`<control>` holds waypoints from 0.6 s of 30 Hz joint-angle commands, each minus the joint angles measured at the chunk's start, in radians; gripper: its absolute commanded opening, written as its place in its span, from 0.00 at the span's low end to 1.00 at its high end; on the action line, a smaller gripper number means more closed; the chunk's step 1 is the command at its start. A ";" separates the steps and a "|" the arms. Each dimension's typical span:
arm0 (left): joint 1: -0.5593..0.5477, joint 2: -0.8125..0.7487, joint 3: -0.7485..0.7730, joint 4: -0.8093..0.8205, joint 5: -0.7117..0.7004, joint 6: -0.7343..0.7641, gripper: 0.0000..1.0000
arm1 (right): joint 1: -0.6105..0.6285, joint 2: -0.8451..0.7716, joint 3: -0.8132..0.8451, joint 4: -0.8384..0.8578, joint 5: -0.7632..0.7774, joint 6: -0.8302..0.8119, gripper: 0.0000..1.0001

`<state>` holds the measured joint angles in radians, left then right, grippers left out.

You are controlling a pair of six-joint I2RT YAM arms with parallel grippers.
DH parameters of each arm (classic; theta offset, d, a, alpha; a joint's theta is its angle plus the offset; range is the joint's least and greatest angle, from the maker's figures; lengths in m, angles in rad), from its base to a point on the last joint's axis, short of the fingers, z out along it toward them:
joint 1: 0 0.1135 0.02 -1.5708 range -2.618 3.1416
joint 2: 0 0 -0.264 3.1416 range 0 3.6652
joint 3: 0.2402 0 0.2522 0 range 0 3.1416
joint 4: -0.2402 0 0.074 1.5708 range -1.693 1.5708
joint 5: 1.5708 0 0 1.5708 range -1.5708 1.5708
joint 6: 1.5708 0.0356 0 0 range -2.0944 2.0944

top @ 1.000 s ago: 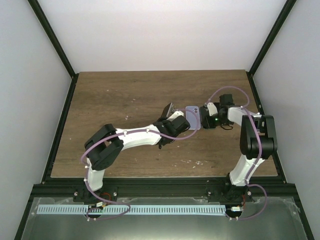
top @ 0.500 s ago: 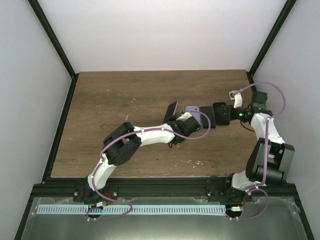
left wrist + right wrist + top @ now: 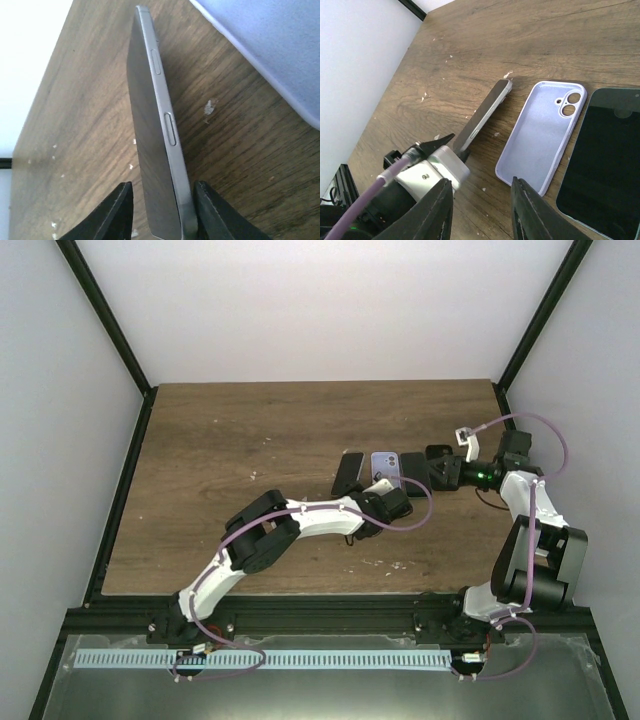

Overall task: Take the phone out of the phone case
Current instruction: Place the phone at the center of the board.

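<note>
The phone (image 3: 348,472) is a bare black slab tilted on its long edge on the wood, and it also shows in the left wrist view (image 3: 150,130) and the right wrist view (image 3: 482,115). My left gripper (image 3: 162,205) is opening around its near end. The gripper also shows from above (image 3: 356,490) and in the right wrist view (image 3: 456,146). The lilac phone case (image 3: 386,468) lies empty and open side up just right of the phone, with its camera cutout at the far end (image 3: 540,135). My right gripper (image 3: 480,210) is open and empty above the table right of the case (image 3: 437,472).
A second all-black phone (image 3: 602,160) lies flat, touching the case's right side, below my right gripper (image 3: 414,476). Pale crumbs dot the wood. Black frame posts and white walls bound the table; its right edge is close to the right arm.
My left gripper has brought the phone down and flatter, beside the case. The case now lies flat on the table. My right arm rose and now hovers open.
</note>
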<state>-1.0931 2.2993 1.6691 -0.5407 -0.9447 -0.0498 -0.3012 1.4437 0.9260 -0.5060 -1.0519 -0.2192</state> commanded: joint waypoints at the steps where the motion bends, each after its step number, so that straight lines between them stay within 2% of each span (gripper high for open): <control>1: 0.002 0.026 0.048 -0.033 0.036 -0.049 0.37 | -0.003 -0.002 -0.006 0.014 -0.028 0.005 0.35; 6: 0.014 -0.009 0.054 -0.057 0.101 -0.086 0.53 | -0.002 -0.002 -0.008 0.020 -0.022 0.004 0.38; 11: 0.028 -0.136 -0.011 -0.021 0.212 -0.119 0.71 | -0.002 -0.005 -0.010 0.029 -0.013 0.009 0.40; 18: 0.058 -0.436 -0.179 -0.036 0.297 -0.139 0.77 | -0.002 -0.030 0.008 0.018 0.039 0.003 0.41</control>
<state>-1.0542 2.0502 1.5635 -0.5701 -0.7124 -0.1642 -0.3012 1.4437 0.9188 -0.4858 -1.0424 -0.2085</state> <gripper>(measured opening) 0.760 0.413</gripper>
